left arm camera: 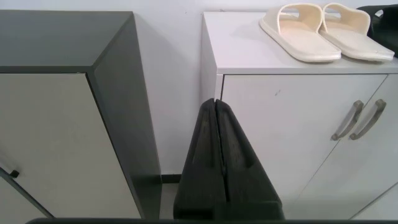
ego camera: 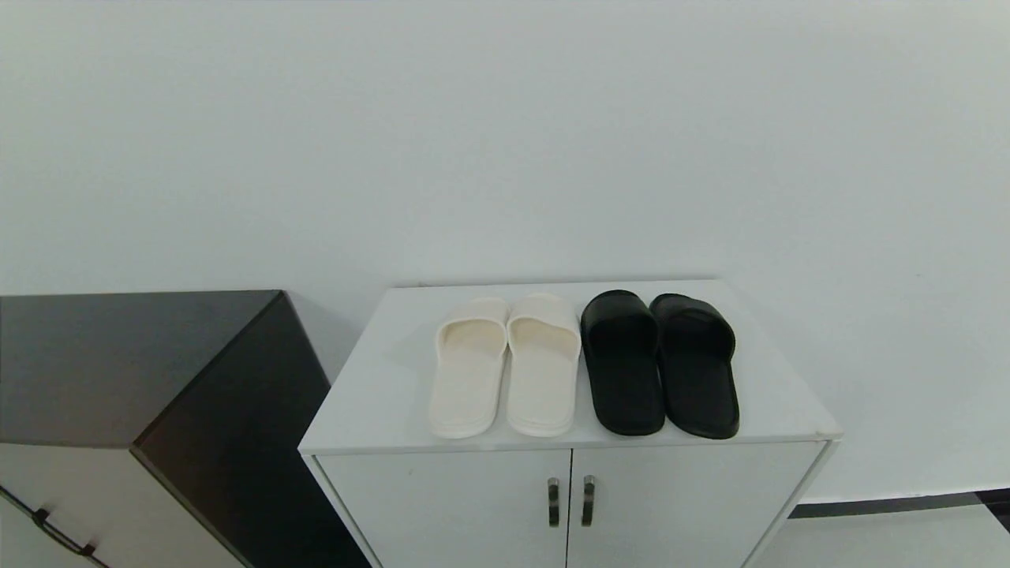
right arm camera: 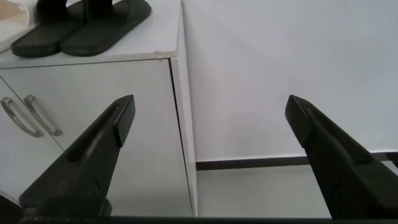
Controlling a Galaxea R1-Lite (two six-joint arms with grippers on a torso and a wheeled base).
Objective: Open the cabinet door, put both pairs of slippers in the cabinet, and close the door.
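The cabinet [ego camera: 371,394] is white and stands against a pale wall [ego camera: 505,158]. Both of its doors, the left door [ego camera: 442,505] and the right door [ego camera: 678,497], are closed, and two metal handles [ego camera: 553,502] stand upright close together where the doors meet. Both pairs of slippers lie on the top of the cabinet, not inside it. The white slippers [ego camera: 521,371] are on the left half and the black slippers [ego camera: 631,371] on the right half, just beside them. In each pair the two slippers lie side by side and touch, with the toes toward the wall and the heels near the front edge. To the left of the cabinet stands a dark cabinet [ego camera: 229,426] with a pale front, and there is a narrow gap between the two. At the right, a dark baseboard [ego camera: 892,505] runs along the bottom of the wall above a light floor [ego camera: 892,536]. The left gripper [left arm camera: 216,102] is in front of the left front corner of the cabinet, lower than its top, and its jaws are pressed together with nothing between them. The right gripper [right arm camera: 210,106] is in front of the right front corner, also lower than the top. Its jaws are wide apart and hold nothing, and the side of the cabinet and the wall show between them.
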